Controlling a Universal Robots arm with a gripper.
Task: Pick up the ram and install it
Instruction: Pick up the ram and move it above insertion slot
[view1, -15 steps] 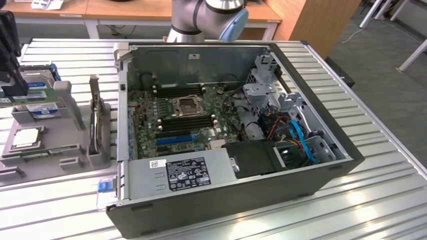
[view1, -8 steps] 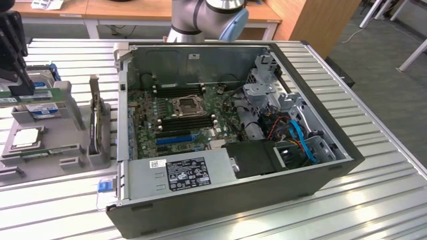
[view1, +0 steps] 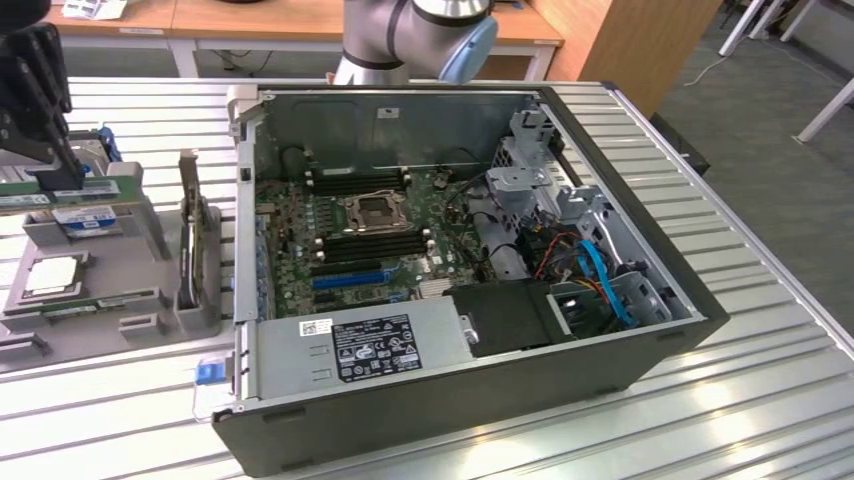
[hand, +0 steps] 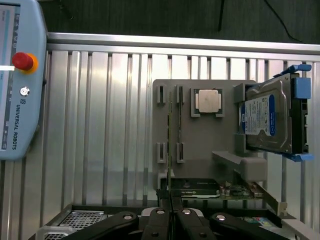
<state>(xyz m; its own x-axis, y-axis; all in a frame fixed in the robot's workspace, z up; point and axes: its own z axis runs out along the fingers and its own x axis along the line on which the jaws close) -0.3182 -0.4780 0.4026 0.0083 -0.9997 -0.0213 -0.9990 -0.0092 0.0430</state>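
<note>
Table (view1: 761, 400) was ribbed alu, bright and reflective. PC case (view1: 441, 430) had a matt dark-grey outer skin; the inside was bare, dull sheet metal. PSU (view1: 360, 345) was grey metal w/ a paper sticker. Motherboard (view1: 287, 225) and ram (view1: 114, 185) were green PCB w/ slight sheen and matt black parts. Holder tray (hand: 210, 145) looked like smooth matt grey plastic. Processor chip (hand: 208, 101) had a silver metal lid w/ dull shine. HDD (hand: 270, 120) was dull metal w/ glossy label and blue plastic rails. Pendant (hand: 20, 115) was smooth pale plastic w/ a glossy red button. Gripper (hand: 171, 212) fingers were matt black w/ shiny metal screws. Desks (view1: 267, 20) in bkgd were wood-look, satin.
</note>
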